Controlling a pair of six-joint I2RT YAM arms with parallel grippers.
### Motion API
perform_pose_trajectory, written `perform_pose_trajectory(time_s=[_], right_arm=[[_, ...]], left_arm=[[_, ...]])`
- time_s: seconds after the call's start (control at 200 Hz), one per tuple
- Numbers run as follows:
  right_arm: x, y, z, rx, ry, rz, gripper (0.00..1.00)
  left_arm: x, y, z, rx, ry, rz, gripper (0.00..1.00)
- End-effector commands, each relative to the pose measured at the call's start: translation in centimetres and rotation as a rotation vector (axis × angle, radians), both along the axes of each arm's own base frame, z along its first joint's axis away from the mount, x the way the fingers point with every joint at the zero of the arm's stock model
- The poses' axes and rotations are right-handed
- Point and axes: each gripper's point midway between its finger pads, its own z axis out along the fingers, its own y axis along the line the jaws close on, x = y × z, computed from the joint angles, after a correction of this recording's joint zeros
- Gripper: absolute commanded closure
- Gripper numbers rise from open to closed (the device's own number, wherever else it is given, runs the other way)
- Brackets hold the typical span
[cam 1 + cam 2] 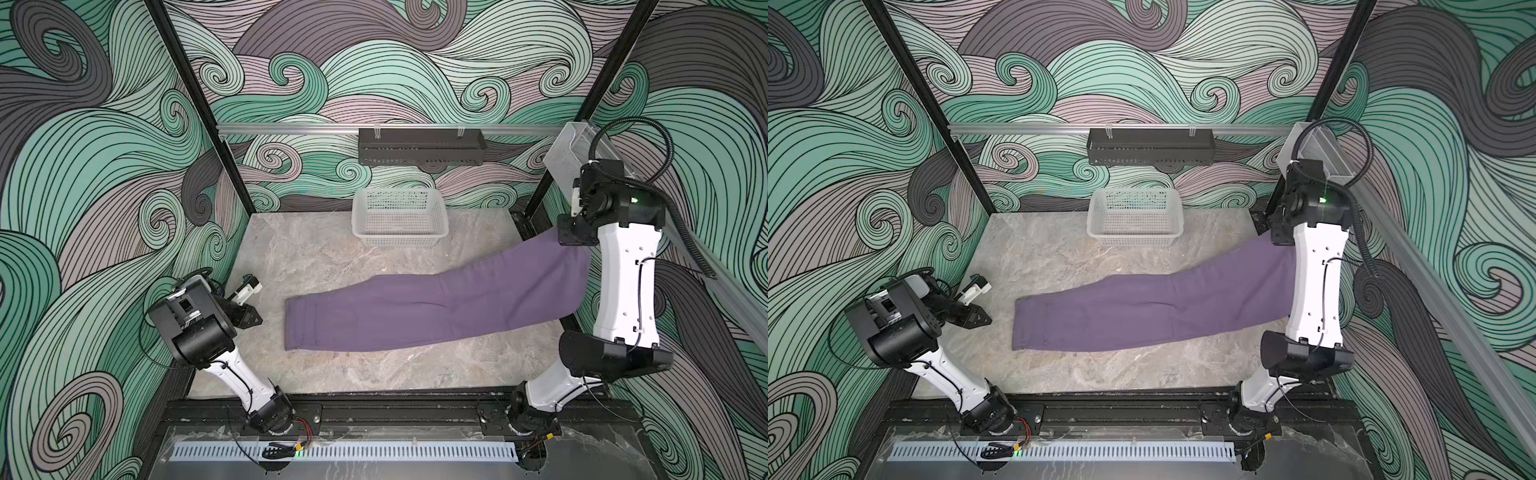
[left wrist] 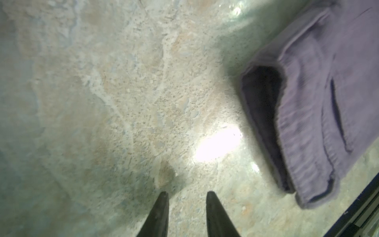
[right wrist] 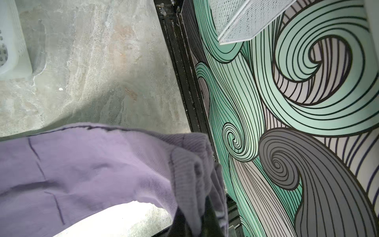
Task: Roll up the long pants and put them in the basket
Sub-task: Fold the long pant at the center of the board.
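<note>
Across the middle of the frame in both top views, the long pants (image 1: 436, 307) (image 1: 1142, 311) lie as one long dusty-purple band. They're flat on the table (image 1: 374, 370) at the left end and slope up toward the right side of the frame, where the right arm's white forearm covers the far end.

In the right wrist view, the right gripper (image 3: 207, 217) is clamped tight on a bunched, ribbed edge of the fabric, with folds draped over its dark fingers. The left gripper (image 2: 187, 195) has nothing in it. Its two black pointed tips stand a little apart over bare tabletop, near the pants' open end but not touching it.

Around them:
- A white plastic mesh basket (image 1: 400, 239) sits above the pants in the picture, clear of the fabric.
- A black perforated tray (image 1: 422, 147) hangs on the silver rail higher up.
- A white mesh bin (image 1: 569, 153) hangs at the upper right, just behind the right arm.

The cloth looks soft and matte, with a ribbed band and a dark slit seam at the left end. The tabletop is grey-beige marble-look stone, a bit glossy. The walls (image 1: 83, 166) are all teal, mauve and grey swirls.
</note>
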Motion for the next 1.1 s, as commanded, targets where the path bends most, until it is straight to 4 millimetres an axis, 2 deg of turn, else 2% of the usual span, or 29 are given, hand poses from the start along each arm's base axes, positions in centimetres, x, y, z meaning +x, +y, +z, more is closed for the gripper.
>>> perform_pose_trajectory(time_s=[0.0,0.07,0.125,0.295,0.39,0.495,0.58,0.681,0.786,0.866,0.996,1.096], right_arm=[[0.5,1.9,-0.8,0.062,0.026,0.026,1.0],[1.0,6.2,-1.2,0.135,0.03,0.121,1.0],[1.3,10.6,-1.8,0.146,0.046,0.227,1.0],[0.5,28.2,-3.0,0.377,0.084,0.603,1.0],[-0.5,36.9,-3.5,0.472,0.091,0.757,1.0],[-1.7,44.9,-4.3,0.588,0.111,0.887,1.0],[-2.9,50.2,-5.8,0.665,0.156,0.967,1.0],[-4.6,54.7,-8.1,0.723,0.222,1.035,1.0],[-6.1,57.7,-9.2,0.788,0.258,1.076,1.0],[-6.6,58.8,-9.6,0.804,0.263,1.097,1.0],[-6.3,59.5,-12.0,0.799,0.296,1.081,1.0],[-6.8,61.5,-13.4,0.873,0.335,1.089,1.0]], left_arm=[[0.2,-0.3,0.0,-0.015,-0.003,0.005,0.68],[0.4,-0.5,0.1,-0.029,-0.012,0.009,0.67],[0.8,-0.6,0.5,-0.047,-0.022,0.011,0.67],[1.6,-1.1,2.1,-0.077,-0.04,0.012,0.67],[1.9,-1.9,3.6,-0.084,-0.075,-0.016,0.66],[3.0,-3.2,6.0,-0.097,-0.137,-0.043,0.66],[4.3,-3.9,8.6,-0.143,-0.195,-0.021,0.65],[5.9,-4.1,11.1,-0.192,-0.249,0.013,0.64],[6.8,-4.1,11.8,-0.215,-0.274,0.02,0.64],[7.2,-3.9,11.6,-0.204,-0.282,0.024,0.64],[7.3,-4.0,11.2,-0.215,-0.275,0.031,0.64],[7.1,-4.0,10.5,-0.217,-0.263,0.034,0.63]])
